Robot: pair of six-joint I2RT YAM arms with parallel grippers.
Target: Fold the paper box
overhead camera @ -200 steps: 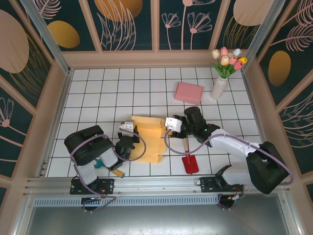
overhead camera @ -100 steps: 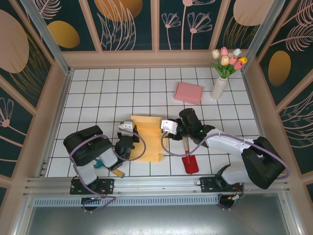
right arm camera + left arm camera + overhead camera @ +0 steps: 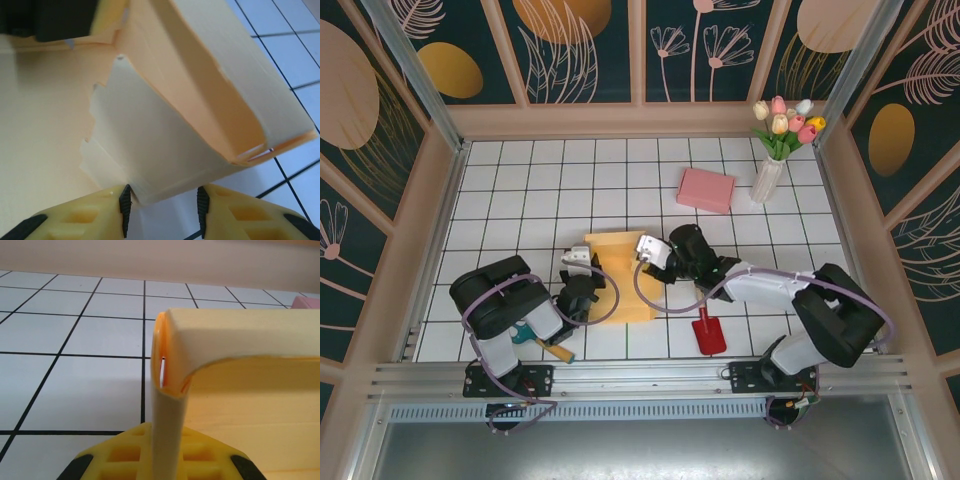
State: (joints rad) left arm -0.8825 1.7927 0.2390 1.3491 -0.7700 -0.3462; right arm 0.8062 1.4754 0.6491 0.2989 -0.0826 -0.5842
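Note:
The yellow paper box (image 3: pixel 616 283) lies half folded on the white tiled table, between the two arms. My left gripper (image 3: pixel 582 290) is at its left edge. In the left wrist view it (image 3: pixel 166 445) is shut on an upright pale wall of the paper box (image 3: pixel 240 405), which curls over at the top. My right gripper (image 3: pixel 653 256) reaches in over the box's right side. In the right wrist view its jaws (image 3: pixel 162 200) stand open around the corner of a pale flap (image 3: pixel 150 145). The left pad (image 3: pixel 125 202) touches the flap edge and the right pad (image 3: pixel 202 202) is apart from it.
A pink box (image 3: pixel 706 189) and a white vase of tulips (image 3: pixel 770 170) stand at the back right. A red scoop (image 3: pixel 708 332) lies just right of the paper box, under the right arm. A small orange-handled tool (image 3: pixel 552 349) lies by the left arm's base.
My right gripper has moved left over the box and its jaws have narrowed around the flap. The box's right side has gone flatter. The left gripper has stayed put.

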